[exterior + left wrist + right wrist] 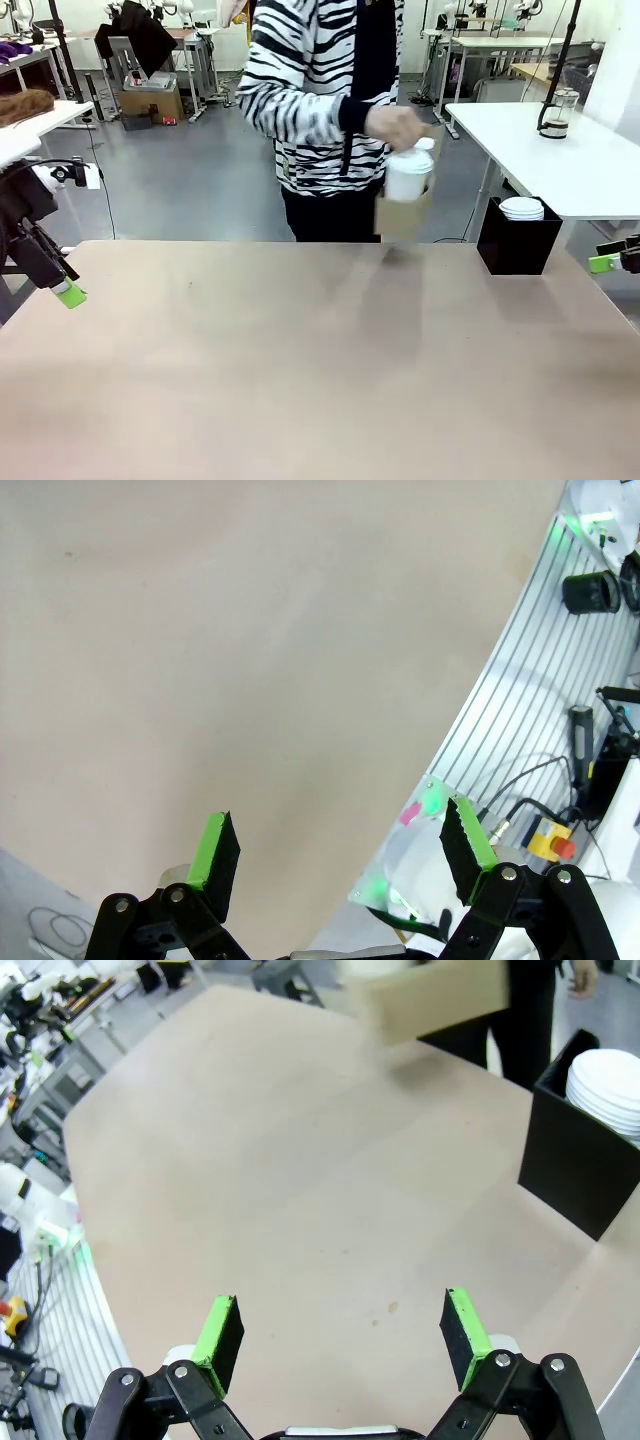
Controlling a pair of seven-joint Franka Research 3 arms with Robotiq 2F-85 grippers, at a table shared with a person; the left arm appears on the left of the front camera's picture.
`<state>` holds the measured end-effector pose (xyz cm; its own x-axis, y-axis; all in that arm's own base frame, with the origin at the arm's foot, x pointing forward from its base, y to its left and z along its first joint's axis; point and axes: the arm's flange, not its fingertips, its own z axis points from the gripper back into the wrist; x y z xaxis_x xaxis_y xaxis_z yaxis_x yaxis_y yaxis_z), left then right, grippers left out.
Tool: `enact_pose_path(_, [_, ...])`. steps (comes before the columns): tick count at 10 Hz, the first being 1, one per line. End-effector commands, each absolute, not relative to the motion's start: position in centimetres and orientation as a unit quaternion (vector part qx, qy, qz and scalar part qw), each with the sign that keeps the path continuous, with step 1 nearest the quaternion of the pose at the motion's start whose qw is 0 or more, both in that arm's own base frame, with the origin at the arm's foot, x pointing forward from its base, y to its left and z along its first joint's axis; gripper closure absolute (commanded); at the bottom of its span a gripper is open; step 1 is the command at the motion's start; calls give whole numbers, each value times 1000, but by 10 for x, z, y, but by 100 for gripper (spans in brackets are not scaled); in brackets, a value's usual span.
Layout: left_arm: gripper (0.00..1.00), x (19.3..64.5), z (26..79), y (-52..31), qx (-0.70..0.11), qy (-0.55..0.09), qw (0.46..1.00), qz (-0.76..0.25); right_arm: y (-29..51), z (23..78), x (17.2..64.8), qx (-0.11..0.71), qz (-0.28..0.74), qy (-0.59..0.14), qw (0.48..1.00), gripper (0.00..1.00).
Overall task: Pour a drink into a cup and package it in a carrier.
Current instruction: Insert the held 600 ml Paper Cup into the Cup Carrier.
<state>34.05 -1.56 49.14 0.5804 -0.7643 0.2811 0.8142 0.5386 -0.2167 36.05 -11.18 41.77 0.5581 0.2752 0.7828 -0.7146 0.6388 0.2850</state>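
The person's hand (397, 126) holds the cup (408, 172) in the carrier (403, 215) above the table's (300, 350) far edge. Left gripper (70, 294) and right gripper (603, 263) stand wide apart, empty. Keep both at the side edges until it lands.

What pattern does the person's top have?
The top has black and white zebra-like stripes, clearest in the front view.

Black box (518, 248) holding white lids (521, 208), table's (300, 380) far right.
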Motion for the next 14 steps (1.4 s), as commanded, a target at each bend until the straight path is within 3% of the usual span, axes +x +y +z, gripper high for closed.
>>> enact_pose_path(1, [0, 340, 493, -14, -166, -76, 873, -452, -113, 418, 359, 303, 304, -370, 824, 0])
enact_pose_path(14, [0, 340, 493, -14, -166, -76, 873, -452, -113, 418, 359, 303, 304, -370, 824, 0])
